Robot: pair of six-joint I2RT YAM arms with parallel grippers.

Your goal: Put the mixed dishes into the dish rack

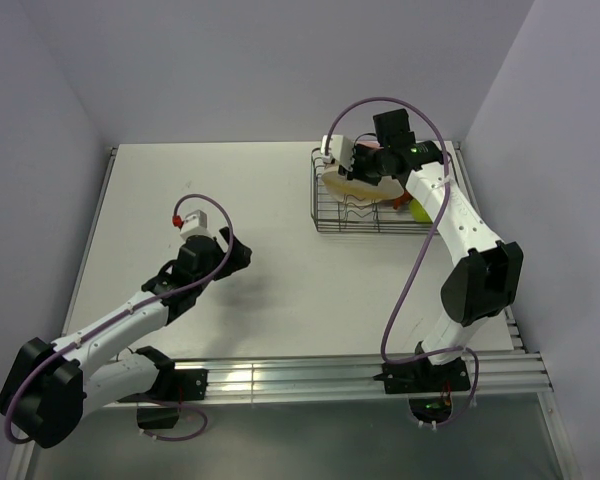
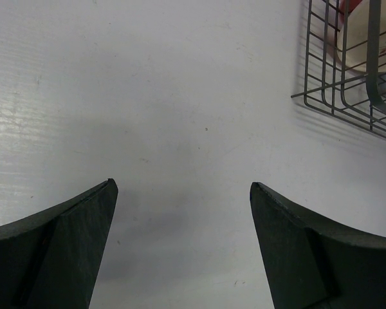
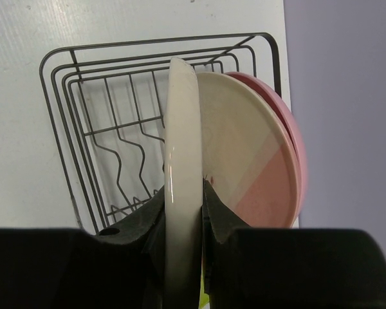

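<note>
White tabletop (image 1: 260,200) bears the dish rack (image 1: 365,224) upper right. Right gripper (image 3: 184,190) clamps the cream plate (image 3: 183,122) upright, edge-on; left gripper (image 2: 183,184) gapes.

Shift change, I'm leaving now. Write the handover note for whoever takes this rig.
Left gripper: jaws open, empty, above the table, left of the dish rack.
Right gripper: jaws shut on the cream plate rim, plate upright over the rack.
Done: pink-and-cream plate and plain pink plate stand in the rack; lime-green bowl inside too.
To do: seat the held plate, release. Check for the cup and white bowl; not clearly seen.
</note>
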